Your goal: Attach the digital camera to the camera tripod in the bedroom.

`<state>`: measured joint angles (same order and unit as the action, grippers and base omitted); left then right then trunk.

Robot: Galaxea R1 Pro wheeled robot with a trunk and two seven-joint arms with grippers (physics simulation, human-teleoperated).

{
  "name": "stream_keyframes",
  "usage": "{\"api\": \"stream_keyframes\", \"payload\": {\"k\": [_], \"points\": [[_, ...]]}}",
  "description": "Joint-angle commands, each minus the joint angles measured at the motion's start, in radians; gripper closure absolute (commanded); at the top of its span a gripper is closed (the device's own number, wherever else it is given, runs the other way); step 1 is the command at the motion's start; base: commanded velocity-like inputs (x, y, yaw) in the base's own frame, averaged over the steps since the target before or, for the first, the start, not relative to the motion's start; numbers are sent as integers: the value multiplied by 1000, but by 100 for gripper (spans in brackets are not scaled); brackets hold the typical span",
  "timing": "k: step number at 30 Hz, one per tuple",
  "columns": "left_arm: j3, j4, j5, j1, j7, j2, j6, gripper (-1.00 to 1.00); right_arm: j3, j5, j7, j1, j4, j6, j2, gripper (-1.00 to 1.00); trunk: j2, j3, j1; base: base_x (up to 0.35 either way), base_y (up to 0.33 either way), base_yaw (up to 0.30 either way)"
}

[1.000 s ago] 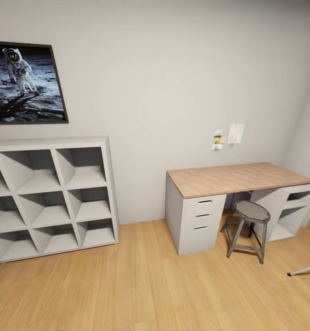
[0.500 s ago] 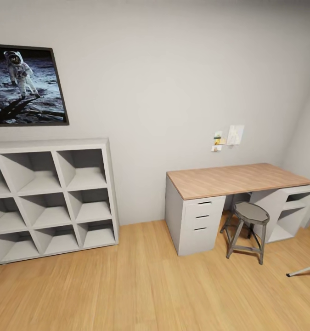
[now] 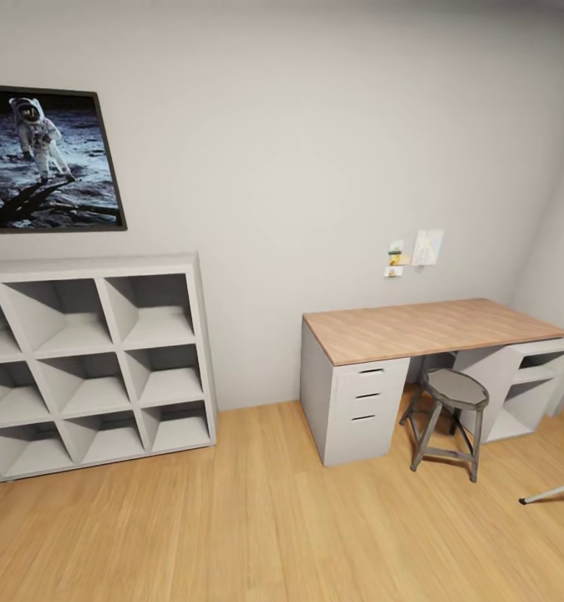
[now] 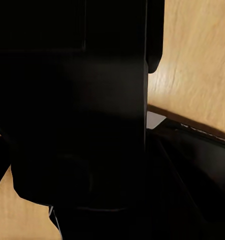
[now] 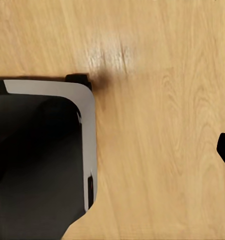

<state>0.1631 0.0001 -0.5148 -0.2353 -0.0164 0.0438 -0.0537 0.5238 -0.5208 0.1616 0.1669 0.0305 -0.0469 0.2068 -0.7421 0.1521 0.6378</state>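
Fingers' state cannot be told in either wrist view; the head view has tilted slightly upward, the thin silver-white tripod leg remaining at lower right, so the search continues.

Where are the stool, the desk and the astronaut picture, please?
stool (image 3: 454, 388), head view, on its grey octagonal seat.
desk (image 3: 424, 326), head view, on its bare wooden top.
astronaut picture (image 3: 48, 163), head view, on the print's middle.

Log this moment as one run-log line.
phase: in transit, bedroom | head view: desk, stool, cube shelf, astronaut picture | camera tripod: one leg tip at right edge | grippers: state unreadable
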Motion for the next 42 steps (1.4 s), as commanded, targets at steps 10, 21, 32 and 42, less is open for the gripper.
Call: {"api": "stream_keyframes", "payload": {"k": [10,21,32,42], "points": [[7,1,-6,2,3,-5,40,100,12,-10,1,1,1,-8,-8,-100,69,-30,-38,0,0,0],[8,1,-6,3,5,-9,77,100,12,-10,1,1,-1,-56,-57,-100,146,-64,-80,0,0,0],[7,0,-7,3,6,-9,81,100,13,-7,0,1,1,-70,-71,-100,195,-86,-107,0,0,-118],[7,0,-7,3,4,-13,81,100,12,25,-2,1,2,-69,-73,-100,195,-86,-107,0,0,-281]]}}
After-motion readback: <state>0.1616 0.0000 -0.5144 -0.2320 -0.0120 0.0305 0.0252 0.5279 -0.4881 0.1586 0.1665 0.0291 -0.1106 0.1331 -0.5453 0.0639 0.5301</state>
